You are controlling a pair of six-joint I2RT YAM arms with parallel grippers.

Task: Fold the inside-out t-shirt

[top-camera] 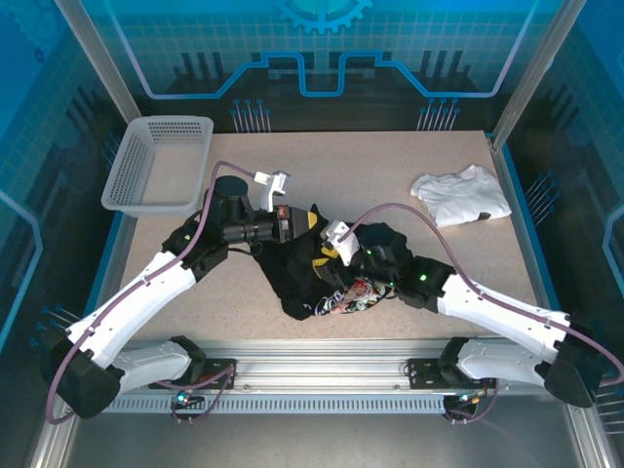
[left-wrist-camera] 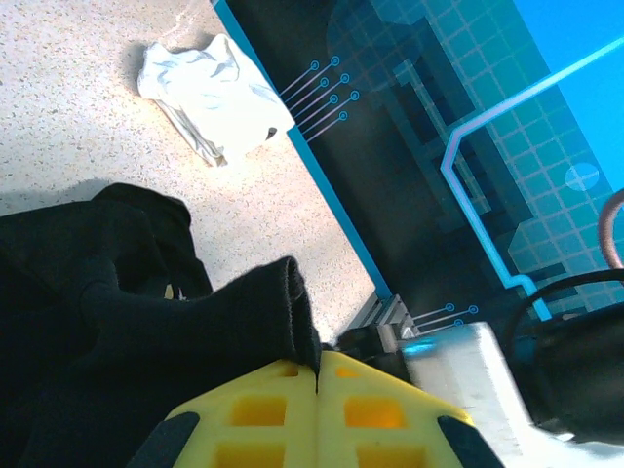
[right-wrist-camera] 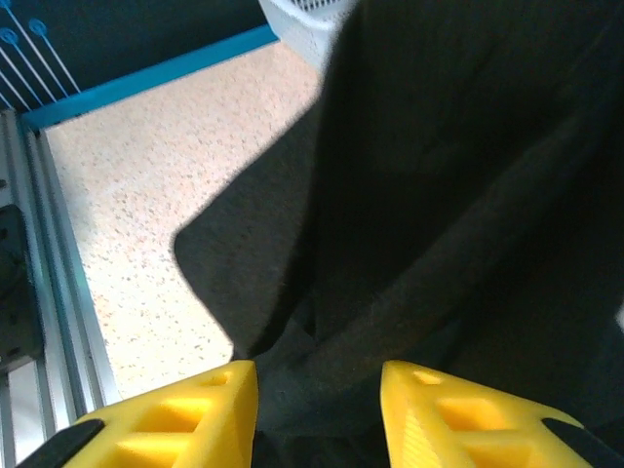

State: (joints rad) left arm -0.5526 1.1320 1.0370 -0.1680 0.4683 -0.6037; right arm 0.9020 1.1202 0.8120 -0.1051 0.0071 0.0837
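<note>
light: bright, overhead | shadow: soft beside t-shirt (right-wrist-camera: 468,195) | glare: white garment (left-wrist-camera: 210,93) overexposed | blur: fingers (right-wrist-camera: 175,419)

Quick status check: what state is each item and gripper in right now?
t-shirt: bunched, unfolded, one edge pinched.
white garment: crumpled, apart from the t-shirt.
basket: upright, empty.
left gripper: shut on the t-shirt.
right gripper: open, t-shirt cloth between its jaws.

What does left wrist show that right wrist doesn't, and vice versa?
Left wrist: the white garment near the edge of the table, and the left gripper shut on a fold of the shirt. Right wrist: a basket corner, and the right gripper with jaws apart over the shirt. Both: black shirt cloth on the speckled table.
</note>
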